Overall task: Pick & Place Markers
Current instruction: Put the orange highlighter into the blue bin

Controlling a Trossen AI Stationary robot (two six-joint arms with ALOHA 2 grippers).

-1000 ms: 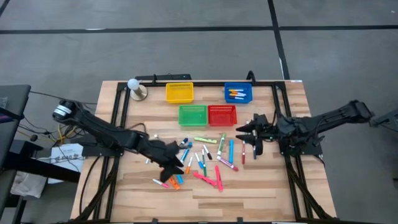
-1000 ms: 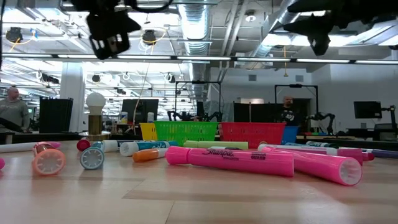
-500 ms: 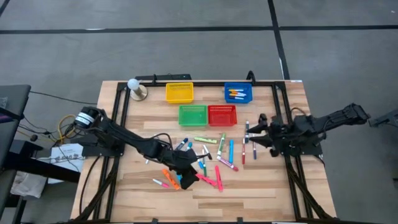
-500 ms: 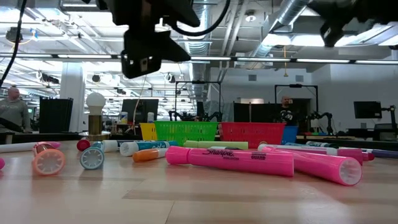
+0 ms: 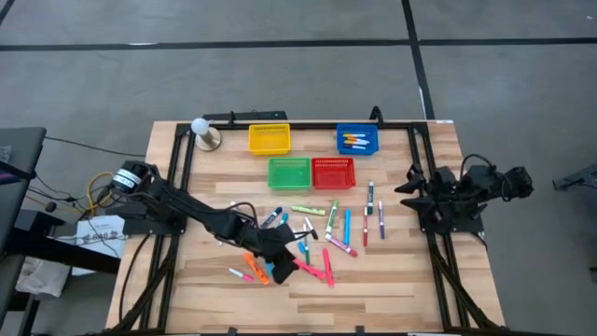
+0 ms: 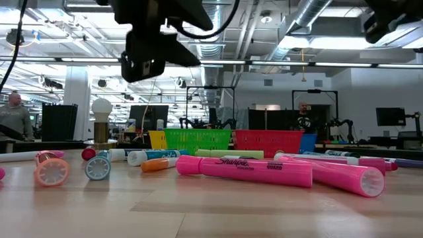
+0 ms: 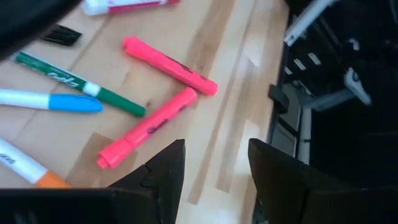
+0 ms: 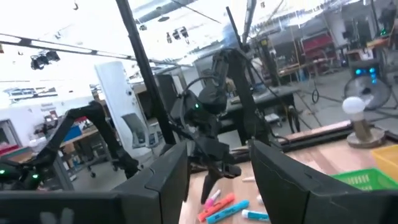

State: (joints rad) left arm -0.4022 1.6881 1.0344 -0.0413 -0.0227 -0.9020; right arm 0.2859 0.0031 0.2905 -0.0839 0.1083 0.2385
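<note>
The left gripper [image 5: 284,250] is hovering over the loose markers [image 5: 317,231] on the desk [image 5: 392,289], fingers [image 7: 165,180] apart and empty, lining up a pick, while the right gripper [image 5: 410,187], also parted and empty, is waiting at the desk's edge.

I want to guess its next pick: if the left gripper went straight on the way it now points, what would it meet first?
Probably the pink markers: the left gripper, open and empty, points at the pair lying in a V on the table, the nearer one first. How high it hangs above them is hard to judge.
</note>
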